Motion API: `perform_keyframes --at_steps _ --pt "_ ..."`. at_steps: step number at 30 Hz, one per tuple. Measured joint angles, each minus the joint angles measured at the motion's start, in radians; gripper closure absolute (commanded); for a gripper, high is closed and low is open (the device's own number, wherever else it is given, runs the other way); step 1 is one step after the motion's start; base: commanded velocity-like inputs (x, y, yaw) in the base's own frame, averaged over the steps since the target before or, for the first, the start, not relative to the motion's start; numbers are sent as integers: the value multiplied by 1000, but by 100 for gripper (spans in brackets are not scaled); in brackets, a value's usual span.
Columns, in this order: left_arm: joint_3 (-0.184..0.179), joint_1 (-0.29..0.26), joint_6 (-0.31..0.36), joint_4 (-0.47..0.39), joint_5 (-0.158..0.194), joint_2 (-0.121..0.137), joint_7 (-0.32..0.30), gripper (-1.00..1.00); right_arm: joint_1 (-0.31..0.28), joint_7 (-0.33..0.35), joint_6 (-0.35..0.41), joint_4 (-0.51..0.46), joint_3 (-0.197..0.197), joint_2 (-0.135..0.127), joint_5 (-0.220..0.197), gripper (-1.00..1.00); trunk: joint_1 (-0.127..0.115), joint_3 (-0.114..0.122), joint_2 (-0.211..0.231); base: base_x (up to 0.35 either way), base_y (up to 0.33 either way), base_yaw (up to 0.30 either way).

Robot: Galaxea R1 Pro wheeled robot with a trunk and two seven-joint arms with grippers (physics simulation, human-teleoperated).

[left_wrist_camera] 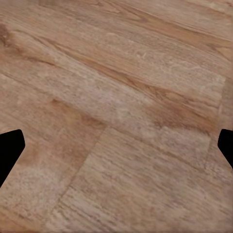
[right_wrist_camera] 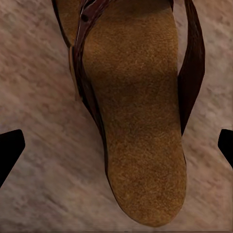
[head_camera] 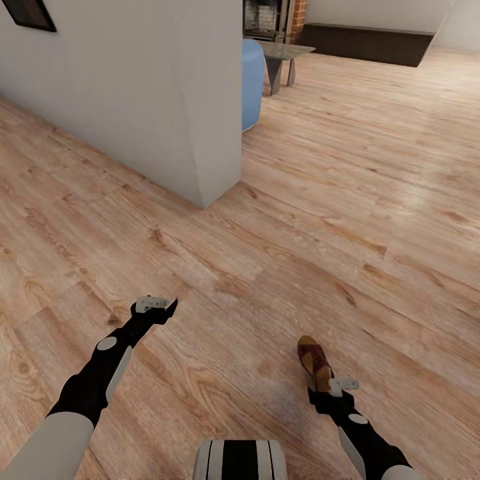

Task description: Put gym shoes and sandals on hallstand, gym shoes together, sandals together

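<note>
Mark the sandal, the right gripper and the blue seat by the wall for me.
sandal (head_camera: 313, 361), head view, on its tan footbed.
right gripper (head_camera: 328, 391), head view, between its fingertips at the sandal's near end.
blue seat (head_camera: 252, 83), head view, on its rounded side past the wall corner.

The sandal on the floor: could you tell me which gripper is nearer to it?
Right. The right gripper is directly at the sandal, its fingers spread to either side of it. The left gripper hangs over bare corridor floor, well off to the sandal's side.

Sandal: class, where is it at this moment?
In the head view the sandal lies on the corridor floor, lower right, just ahead of the right claw.
</note>
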Motion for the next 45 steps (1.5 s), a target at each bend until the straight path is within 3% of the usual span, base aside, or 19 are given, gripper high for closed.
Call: perform_keyframes --at_steps 4,42,45 --pt "0 0 1 0 -1 0 0 -100 0 -1 0 1 -1 0 1 -100 2 -17 -1 0 0 -17" --pt "0 0 1 13 -1 -2 1 -100 0 -1 -5 -9 -1 -2 3 -100 2 -17 -1 0 0 -1" --pt "0 0 1 13 -1 -1 1 -100 -1 0 -5 -9 -2 -3 3 -100 3 -29 -2 0 0 0"
